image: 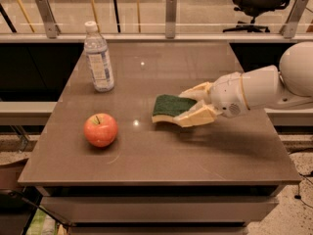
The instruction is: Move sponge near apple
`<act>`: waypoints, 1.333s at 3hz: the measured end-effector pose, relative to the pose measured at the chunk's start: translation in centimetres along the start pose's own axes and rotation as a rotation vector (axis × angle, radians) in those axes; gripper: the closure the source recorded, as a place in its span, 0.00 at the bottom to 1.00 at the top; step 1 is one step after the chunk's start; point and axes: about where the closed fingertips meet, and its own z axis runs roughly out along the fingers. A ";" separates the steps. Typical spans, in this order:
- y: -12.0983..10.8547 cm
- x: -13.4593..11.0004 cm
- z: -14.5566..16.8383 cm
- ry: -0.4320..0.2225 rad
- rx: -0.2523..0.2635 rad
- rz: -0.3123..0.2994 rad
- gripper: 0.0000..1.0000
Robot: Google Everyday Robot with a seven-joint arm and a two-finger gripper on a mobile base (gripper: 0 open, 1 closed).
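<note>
Tool (182,108) around sponge (168,105), right of apple (100,129)

A cream pincer (182,109), over the table (161,155), ends a smooth white arm (259,89) with a bulbous joint.

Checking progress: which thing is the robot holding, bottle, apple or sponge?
The green-topped sponge, clamped in the gripper's jaws right of table centre; apple and bottle sit apart, untouched.
</note>
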 end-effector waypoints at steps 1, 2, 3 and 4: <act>1.1 -0.4 1.7 -0.027 -0.014 -0.009 1.00; 2.4 -0.5 3.1 -0.044 -0.027 -0.007 1.00; 3.7 -0.1 3.7 -0.052 -0.012 0.013 1.00; 5.0 0.8 3.9 -0.056 0.016 0.044 1.00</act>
